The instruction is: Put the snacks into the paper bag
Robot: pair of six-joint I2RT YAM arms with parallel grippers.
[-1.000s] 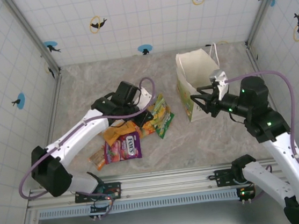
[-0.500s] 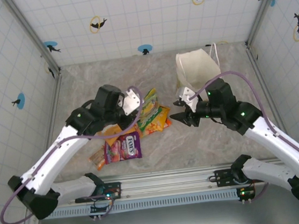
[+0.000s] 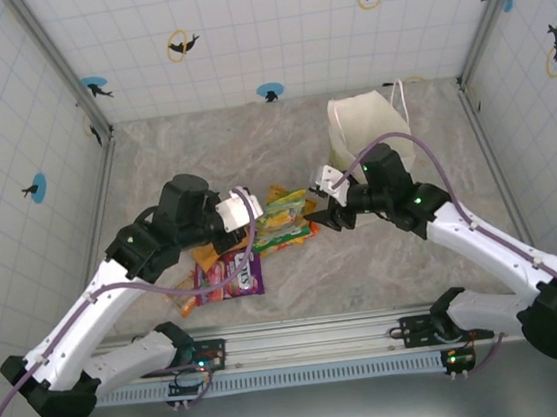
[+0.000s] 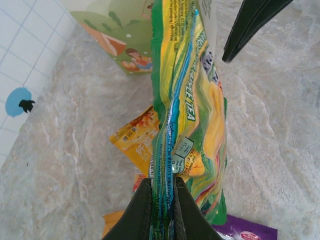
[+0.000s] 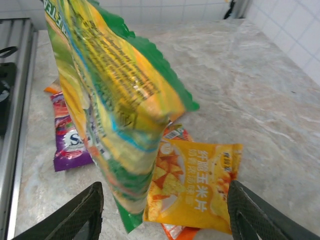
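Note:
My left gripper (image 4: 163,185) is shut on the edge of a green and yellow snack packet (image 4: 192,100), which hangs above the table. From above, the left gripper (image 3: 253,219) holds this packet (image 3: 284,208) near the table's middle. My right gripper (image 3: 322,214) is open just right of it. In the right wrist view the held packet (image 5: 115,100) hangs in front of the open right gripper (image 5: 165,187), untouched by its fingers (image 5: 80,215). A yellow-orange packet (image 5: 200,185) and a purple packet (image 5: 70,145) lie flat below. The white paper bag (image 3: 366,133) stands open at the back right.
More snacks lie under the left arm: a purple packet (image 3: 228,275) and an orange one (image 3: 208,252). Tiled walls with metal corner posts enclose the marble table (image 3: 202,157). A metal rail (image 3: 294,343) runs along the near edge.
The right arm swung left from the bag to the held packet, its jaws widening. The left gripper rose, keeping the green and yellow packet.

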